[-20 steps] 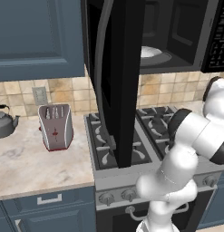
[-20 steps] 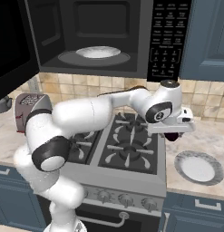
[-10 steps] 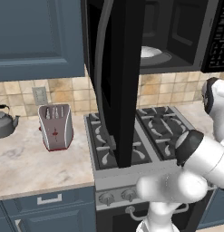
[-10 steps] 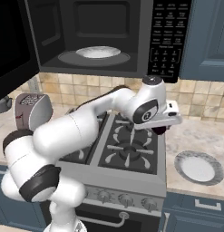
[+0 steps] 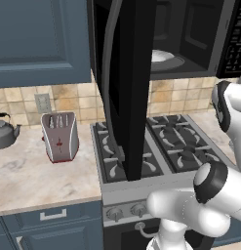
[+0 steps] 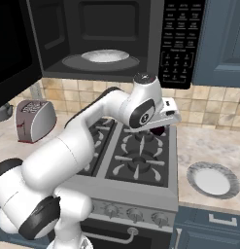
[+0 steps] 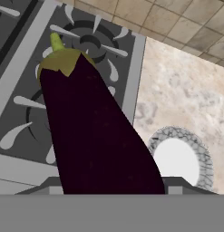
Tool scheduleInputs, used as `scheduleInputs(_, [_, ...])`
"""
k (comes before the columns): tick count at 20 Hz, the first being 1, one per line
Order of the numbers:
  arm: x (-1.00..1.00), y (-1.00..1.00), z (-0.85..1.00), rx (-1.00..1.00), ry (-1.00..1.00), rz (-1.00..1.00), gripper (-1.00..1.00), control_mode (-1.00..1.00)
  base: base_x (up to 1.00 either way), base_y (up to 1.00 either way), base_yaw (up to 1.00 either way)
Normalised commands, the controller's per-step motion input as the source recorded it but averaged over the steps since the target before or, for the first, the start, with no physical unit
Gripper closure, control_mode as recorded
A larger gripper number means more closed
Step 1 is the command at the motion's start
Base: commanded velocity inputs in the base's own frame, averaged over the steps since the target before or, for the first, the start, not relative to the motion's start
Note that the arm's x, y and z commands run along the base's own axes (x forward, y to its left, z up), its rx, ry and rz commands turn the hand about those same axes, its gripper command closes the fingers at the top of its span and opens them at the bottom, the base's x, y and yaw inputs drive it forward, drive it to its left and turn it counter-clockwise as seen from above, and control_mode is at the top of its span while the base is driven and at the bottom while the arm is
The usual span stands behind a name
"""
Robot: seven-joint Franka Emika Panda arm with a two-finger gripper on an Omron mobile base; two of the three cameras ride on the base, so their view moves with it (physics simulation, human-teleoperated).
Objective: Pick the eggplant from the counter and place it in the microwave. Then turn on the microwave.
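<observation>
Tool (image 6: pixel 159 127) is gripping the eggplant (image 7: pixel 93 131) w/ jaws held wide around it — hanging above the stove (image 6: pixel 141 160), below the open microwave (image 6: pixel 104 39), near the counter (image 6: pixel 204 146).

Below the gripper (image 6: pixel 159 127), the matt dark eggplant (image 7: pixel 95 131) hangs over a grey metal stove (image 6: pixel 136 165); beside it, marbled stone counter (image 7: pixel 186 95).

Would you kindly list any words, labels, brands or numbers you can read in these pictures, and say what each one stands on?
Nothing can be read with certainty.
Microwave keypad: rows of pale button labels, too small and blurred to read.
Toaster: a small red mark on its front, not legible as text.
Stove knobs: no readable markings.
Eggplant, plate, kettle: no text.
</observation>
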Motion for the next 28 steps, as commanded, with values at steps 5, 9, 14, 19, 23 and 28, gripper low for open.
scheduleInputs(5, [0.0, 0.34, 0.4, 0.0, 0.0, 0.08, 1.0, -1.0, 0.0, 0.0, 0.0])
scheduleInputs(9, [0.0, 0.33, 0.36, 0.0, 0.0, 0.08, 1.0, -1.0, 0.0, 0.0, 0.0])
scheduleInputs(14, [0.0, 0.34, 0.31, 0.0, -0.01, 0.09, 1.0, -1.0, 0.0, 0.0, 0.0])
scheduleInputs(19, [0.0, 0.34, 0.23, 0.0, -0.02, 0.09, 1.0, -1.0, 0.0, 0.0, 0.0])
scheduleInputs(23, [0.0, 0.34, 0.19, 0.0, -0.02, 0.09, 1.0, -1.0, 0.0, 0.0, 0.0])
scheduleInputs(28, [0.0, 0.33, 0.18, 0.0, -0.02, 0.09, 1.0, -1.0, 0.0, 0.0, 0.0])
